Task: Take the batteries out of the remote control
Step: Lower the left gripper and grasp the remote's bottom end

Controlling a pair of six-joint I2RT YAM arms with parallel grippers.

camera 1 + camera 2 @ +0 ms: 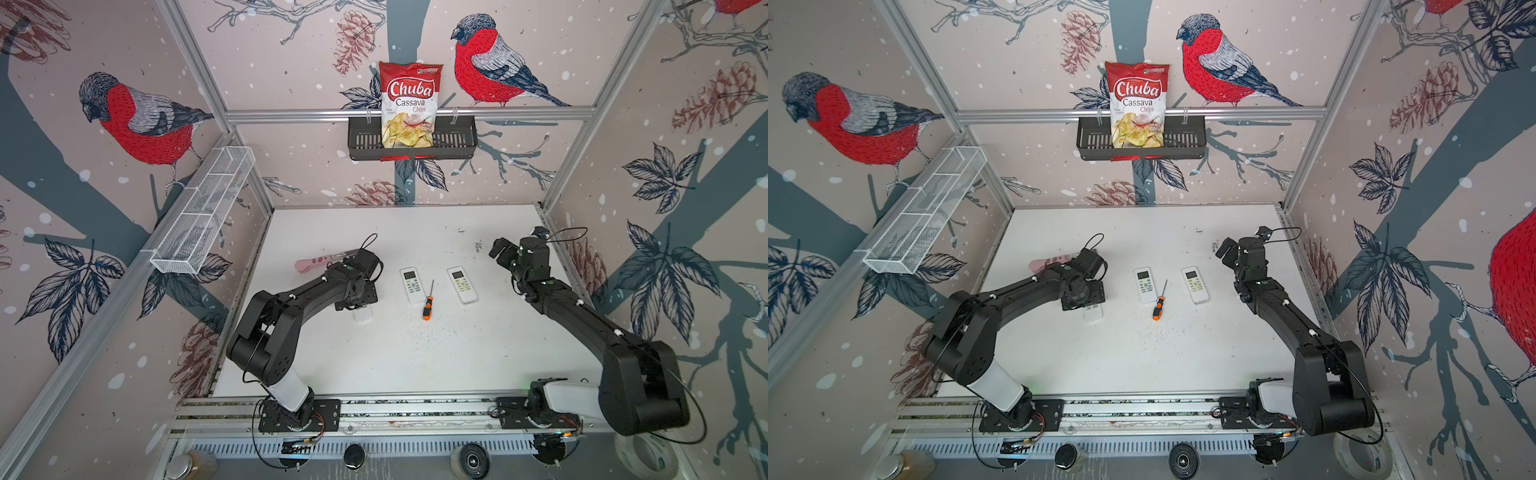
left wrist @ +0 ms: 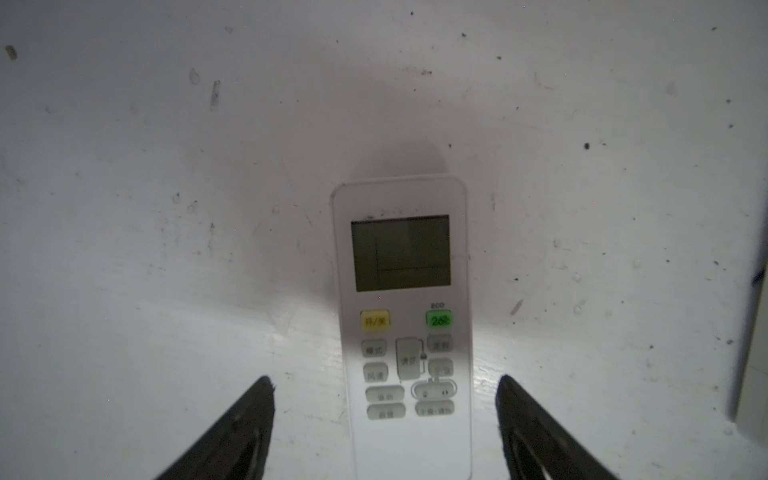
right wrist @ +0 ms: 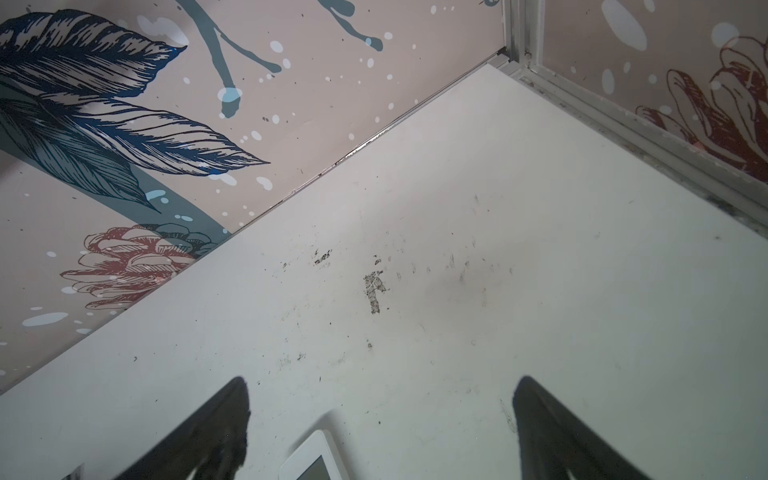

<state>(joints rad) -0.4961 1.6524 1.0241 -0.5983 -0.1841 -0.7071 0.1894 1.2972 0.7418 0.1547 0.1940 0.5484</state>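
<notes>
A white remote control point(image 2: 403, 291) lies face up on the table, screen and buttons showing. My left gripper point(image 2: 384, 379) is open low over its button end, one black finger on each side with a gap to the casing. In both top views only this remote's near end point(image 1: 363, 316) shows below the left wrist. Two more white remotes point(image 1: 411, 284) point(image 1: 462, 284) lie face up mid-table. My right gripper point(image 1: 498, 249) is open above the table at the back right, holding nothing; a remote's corner point(image 3: 316, 457) shows near it. The batteries are hidden.
An orange-and-black screwdriver point(image 1: 428, 301) lies between the two middle remotes. A pink object point(image 1: 311, 262) lies behind the left arm. A black basket point(image 1: 457, 141) with a chips bag hangs on the back wall, and a white wire basket point(image 1: 203, 216) on the left wall.
</notes>
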